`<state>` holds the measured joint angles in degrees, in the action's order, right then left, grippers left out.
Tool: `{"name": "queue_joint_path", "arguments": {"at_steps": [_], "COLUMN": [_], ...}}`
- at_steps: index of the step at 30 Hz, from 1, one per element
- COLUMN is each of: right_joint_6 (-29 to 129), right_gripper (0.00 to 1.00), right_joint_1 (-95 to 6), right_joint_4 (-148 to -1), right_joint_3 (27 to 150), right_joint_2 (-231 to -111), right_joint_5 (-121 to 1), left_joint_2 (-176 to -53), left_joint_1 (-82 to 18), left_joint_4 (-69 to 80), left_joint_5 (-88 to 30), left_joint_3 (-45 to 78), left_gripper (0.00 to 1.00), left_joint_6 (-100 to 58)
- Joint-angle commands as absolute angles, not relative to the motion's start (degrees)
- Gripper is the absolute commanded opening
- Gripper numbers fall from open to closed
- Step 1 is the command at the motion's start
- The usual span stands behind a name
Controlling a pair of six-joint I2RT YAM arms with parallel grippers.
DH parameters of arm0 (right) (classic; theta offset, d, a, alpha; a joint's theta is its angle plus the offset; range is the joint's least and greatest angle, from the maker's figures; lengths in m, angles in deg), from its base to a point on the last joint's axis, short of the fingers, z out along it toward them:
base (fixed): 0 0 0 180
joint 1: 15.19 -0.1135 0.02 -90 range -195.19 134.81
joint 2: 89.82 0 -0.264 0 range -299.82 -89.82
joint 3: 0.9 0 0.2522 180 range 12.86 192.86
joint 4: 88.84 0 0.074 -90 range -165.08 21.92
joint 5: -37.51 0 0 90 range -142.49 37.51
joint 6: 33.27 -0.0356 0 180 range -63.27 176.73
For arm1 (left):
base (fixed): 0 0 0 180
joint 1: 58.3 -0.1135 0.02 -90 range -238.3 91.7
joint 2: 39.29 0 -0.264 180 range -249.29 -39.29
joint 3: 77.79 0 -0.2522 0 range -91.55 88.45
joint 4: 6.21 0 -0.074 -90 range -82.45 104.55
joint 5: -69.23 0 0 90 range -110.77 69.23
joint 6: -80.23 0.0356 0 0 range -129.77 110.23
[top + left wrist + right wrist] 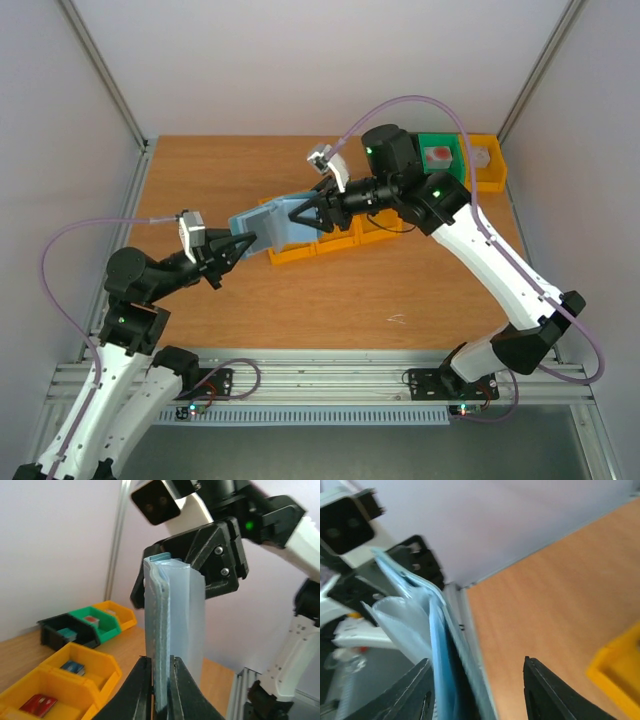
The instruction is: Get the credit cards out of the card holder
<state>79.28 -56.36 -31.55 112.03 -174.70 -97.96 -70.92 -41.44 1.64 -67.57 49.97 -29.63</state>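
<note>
The card holder (265, 224) is a light blue wallet held in the air above the yellow bins. My left gripper (243, 243) is shut on its near edge; in the left wrist view the wallet (172, 620) stands upright between my fingertips (161, 677). My right gripper (303, 211) is open at the wallet's far end, its jaws on either side of it. In the right wrist view the wallet (437, 645) lies close to the left finger (417, 685), far from the right one. A red card (40, 705) and a blue card (75, 667) lie in the yellow bins. I cannot make out the dark grey card.
A row of yellow bins (318, 246) sits under the wallet. A green bin (437, 155) with a red-white block and another yellow bin (490, 165) stand at the back right. A black bin (62, 630) holds a teal block. Bare wooden table lies in front.
</note>
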Motion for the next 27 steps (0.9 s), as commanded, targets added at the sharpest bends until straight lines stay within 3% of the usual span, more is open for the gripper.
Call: {"name": "queue_joint_path", "arguments": {"at_steps": [1,5,7,11,14,22,27], "right_joint_6": [78.5,76.4,75.7,75.5,72.3,66.8,64.2], "right_gripper": [0.50,0.53,0.61,0.61,0.63,0.71,0.68], "right_joint_1": [-53.7,-55.4,-60.0,-72.5,-76.9,-75.8,-75.4], "right_joint_4": [-27.7,-23.3,-24.1,-27.6,-31.0,-30.8,-30.8], "right_joint_3": [114.5,117.8,117.5,118.6,121.6,126.5,126.7], "right_joint_2": [-171.2,-170.7,-170.7,-174.1,-178.3,-185.1,-187.4], "right_joint_5": [-82.5,-69.5,-60.8,-44.9,-46.3,-46.4,-46.8], "left_joint_2": [-69.4,-69.7,-70.2,-70.9,-71.1,-70.3,-70.1], "left_joint_1": [-41.1,-41.2,-41.2,-41.1,-41.1,-41.2,-41.1], "left_joint_4": [10.2,14.2,14.7,15.1,14.8,12.1,9.1], "left_joint_5": [-57.1,-46.5,-44.2,-42.2,-43.3,-49.0,-52.0], "left_joint_3": [49.4,48.3,48.1,47.8,47.8,48.8,49.5], "left_gripper": [0.00,0.00,0.00,0.00,0.00,0.00,0.00], "left_joint_6": [-19.6,-12.7,-12.0,-14.9,-17.3,-21.3,-24.5]}}
